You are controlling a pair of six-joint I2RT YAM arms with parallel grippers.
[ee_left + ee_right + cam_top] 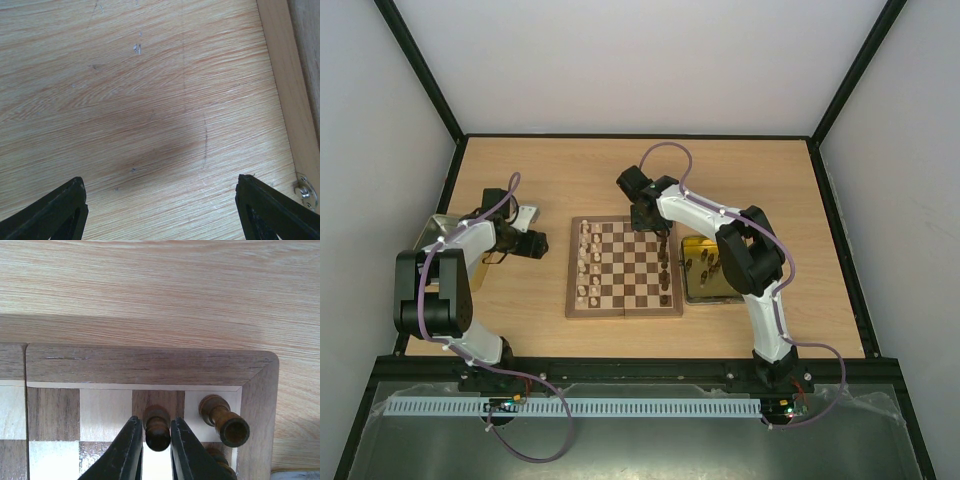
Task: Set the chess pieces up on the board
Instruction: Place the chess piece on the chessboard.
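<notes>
Chess pieces (584, 262): cream ranked on the board's (625, 312) left side, dark on its right. Left fingers (55, 215) apart over bare counter (150, 75), waiting. At the far right corner, right fingers (127, 450) flank a dark piece (157, 427) upright on its square, likely seating it; clamped or loose, cannot tell.

Robotics lab cell, white panel walls (620, 60), black frame posts (420, 70), wooden table (740, 170), cable duct (620, 408)

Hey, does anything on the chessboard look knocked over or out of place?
Nothing stands out. The pieces on the board look upright, including the dark piece within the right gripper and the corner piece beside it.
</notes>
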